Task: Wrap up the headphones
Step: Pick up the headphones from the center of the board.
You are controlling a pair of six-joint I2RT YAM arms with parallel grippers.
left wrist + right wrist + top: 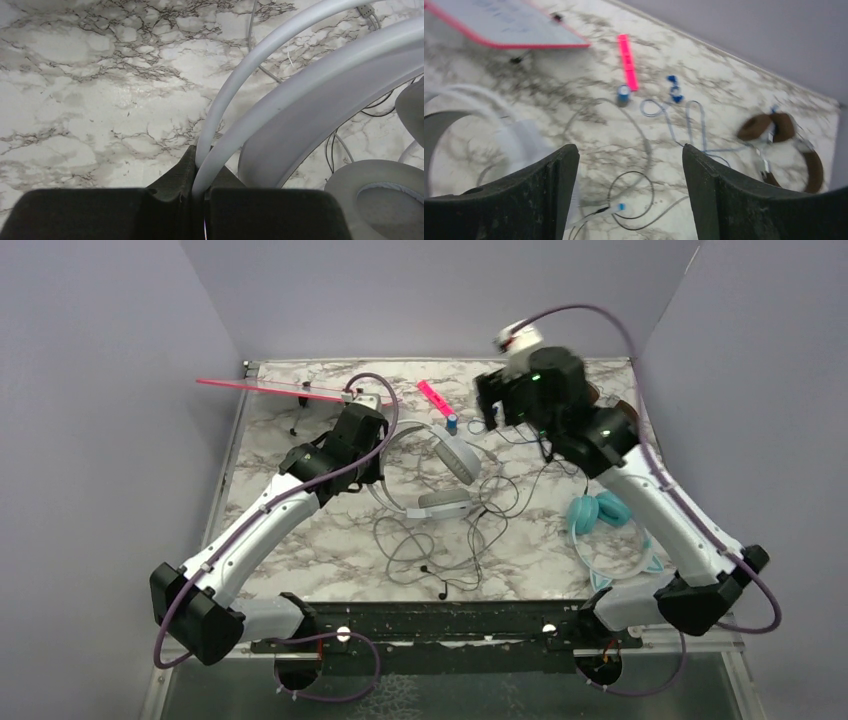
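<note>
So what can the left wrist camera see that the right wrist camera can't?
Only the left wrist: the left gripper shut on the thin band of the white-grey headphones, close up. Only the right wrist: the right gripper open and empty, the brown headphones, a pink marker and a pink-edged board. Both: the marble table, loose cords and those white-grey headphones.

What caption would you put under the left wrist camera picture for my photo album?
Left tool pinches the thin outer band of the white-grey headphones over the marble table.
</note>
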